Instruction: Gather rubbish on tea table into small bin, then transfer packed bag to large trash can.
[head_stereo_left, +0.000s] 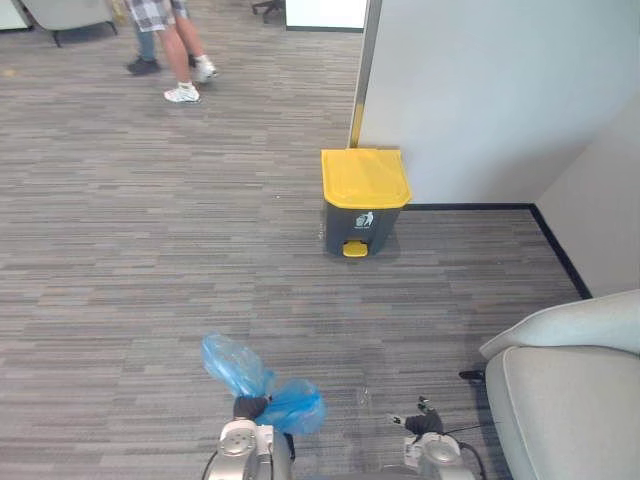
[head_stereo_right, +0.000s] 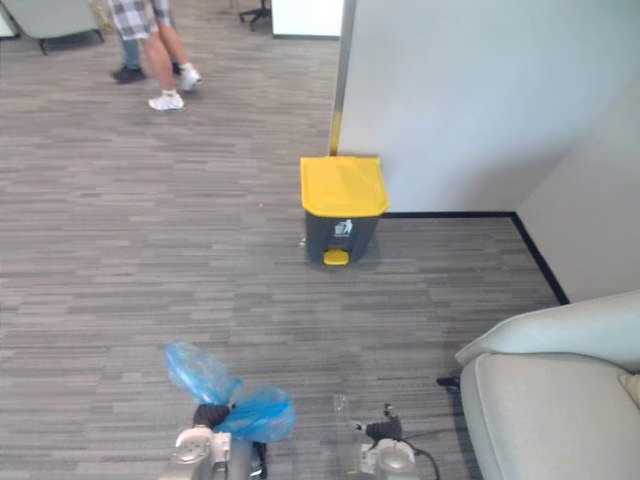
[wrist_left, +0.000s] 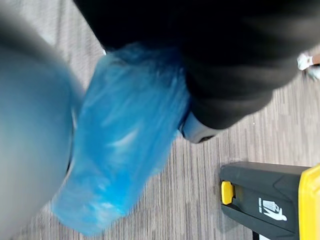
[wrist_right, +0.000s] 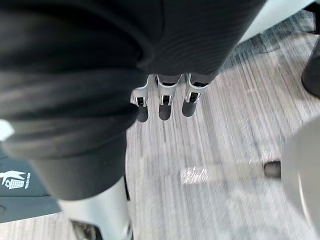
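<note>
Clearly mid-carry. The left hand (head_stereo_left: 250, 407), low in front of the robot, is closed on the neck of the blue bag (head_stereo_left: 295, 408). The plastic is cinched to a waist at the hand and puffs out on either side. Most of the grip is buried in it, with one of the silver fingers (wrist_left: 197, 131) showing, pressed at the bag's edge. The bag is off the floor and looks full, with nothing spilling.

The right hand (head_stereo_left: 425, 422) is idle; its fingers (wrist_right: 164, 102) hang straight and loose and hold nothing.

Step, as I read it: the table part is done and the bag is packed, so this is the walk to the big trash can (head_stereo_left: 362, 215). The can stands ahead, well apart from the robot, backed against the white wall (head_stereo_left: 480, 90). Its yellow lid (head_stereo_left: 365, 178) is down and the yellow pedal (head_stereo_left: 355, 248) faces this way.

The next move calls for closing the gap, then getting the lid up before the bag can go in, either with a foot on the pedal or the free right hand under the rim. The shut lid is the snag: release too early and the bag lands on top.

Room: there is open carpet (head_stereo_left: 150, 250) straight to the can and wide to the left. It is tighter on the right, with a grey sofa (head_stereo_left: 570, 400) near the right hand and the wall corner beyond. A person (head_stereo_left: 178, 50) is at the far side, well away from the path.
</note>
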